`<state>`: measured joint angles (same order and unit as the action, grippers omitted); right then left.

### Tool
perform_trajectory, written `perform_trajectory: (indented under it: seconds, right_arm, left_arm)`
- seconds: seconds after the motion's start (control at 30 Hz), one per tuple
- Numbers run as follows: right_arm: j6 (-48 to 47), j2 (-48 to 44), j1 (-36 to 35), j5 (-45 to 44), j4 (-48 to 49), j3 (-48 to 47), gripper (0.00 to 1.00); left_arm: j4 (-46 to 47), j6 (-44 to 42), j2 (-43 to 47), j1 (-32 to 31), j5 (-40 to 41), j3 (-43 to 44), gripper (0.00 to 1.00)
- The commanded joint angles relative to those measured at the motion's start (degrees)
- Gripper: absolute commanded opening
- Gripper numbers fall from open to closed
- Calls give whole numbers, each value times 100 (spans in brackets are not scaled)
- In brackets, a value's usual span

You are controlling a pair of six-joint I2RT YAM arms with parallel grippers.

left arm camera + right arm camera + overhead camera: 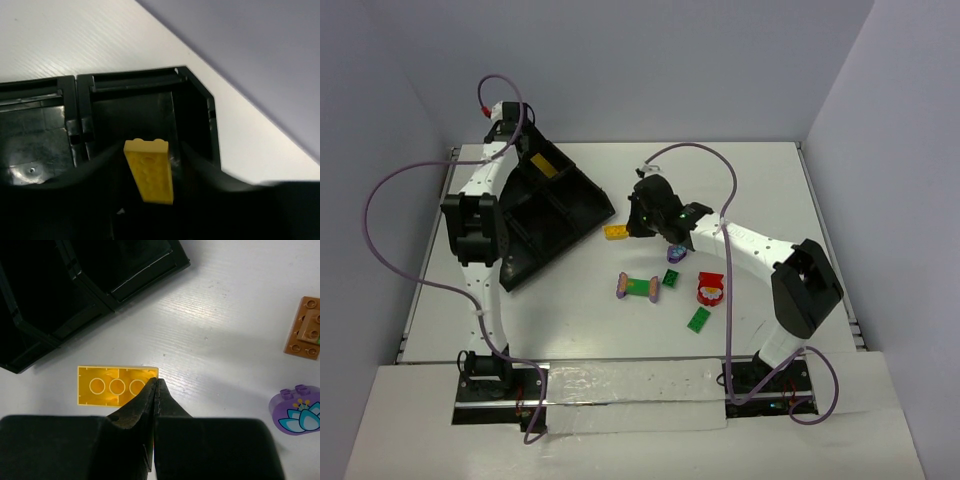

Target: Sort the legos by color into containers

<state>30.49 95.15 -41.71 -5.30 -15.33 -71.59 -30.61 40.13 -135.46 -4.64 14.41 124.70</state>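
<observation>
Lotus-printed purple brick point(296, 410) near closed right pincer point(156, 384); yellow brick point(117, 385) at tips

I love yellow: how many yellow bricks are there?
2. One yellow brick is in the black tray's corner compartment; the other is held in the right gripper's tips. Others may be hidden.

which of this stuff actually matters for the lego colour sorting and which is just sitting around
Part of the job:
black divided tray
yellow brick in it
orange-yellow brick
purple brick
purple-ended green bar
small green plate
red-and-white brick
flat green plate

Just lying about:
purple cables
pale strip at the near edge
</observation>
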Motion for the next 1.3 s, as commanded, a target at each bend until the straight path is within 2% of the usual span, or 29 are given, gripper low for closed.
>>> perform_trajectory:
  seconds: [0.0, 0.17, 0.23, 0.3, 0.37, 0.47, 0.57, 0.63, 0.7, 0.83, 0.9, 1.03, 1.27]
  right_arm:
    - [-72, -89, -109, -10, 83, -139, 0]
    - [-99, -70, -109, -21, 60, -144, 0]
    - [-105, -58, -109, -37, 19, -191, 0]
    - [-75, -75, -118, -79, 13, -227, 0]
    - [-58, -83, -107, -199, -6, -257, 0]
    - [20, -107, -100, -301, -35, -348, 0]
    - [99, -103, -100, -273, -31, -452, 0]
    - [180, -82, -87, -216, -4, -522, 0]
    - [245, -33, -66, -157, 47, -600, 0]
    - [320, 61, -65, -137, 4, -695, 0]
    - [356, 52, -71, -151, 10, -713, 0]
    - [353, 54, -66, -147, -3, -797, 0]
    - [311, 187, -71, -130, -86, -1026, 0]
  left_arm:
    - [298, -110, 117, 16, -619, 148, 83]
    - [151, -412, 845, -51, -790, -282, 85]
    - [98, -425, 1517, -99, -1020, -620, 82]
    - [304, -441, 2035, -162, -1332, -1351, 79]
    - [607, -341, 3005, -217, -1745, -2105, 77]
    - [1404, 108, 3958, -265, -2705, -3720, 76]
    - [2310, 621, 4812, -273, -3668, -5029, 81]
    - [3067, 1062, 5109, -274, -4142, -5983, 93]
    - [3922, 1430, 5230, -282, -4716, -6667, 99]
    - [5114, 1967, 5111, -298, -5827, -7279, 97]
    - [5588, 2218, 5069, -313, -6049, -7512, 93]
    - [5891, 2447, 4914, -418, -6338, -7657, 85]
    - [6155, 2719, 4775, -745, -6413, -7789, 85]
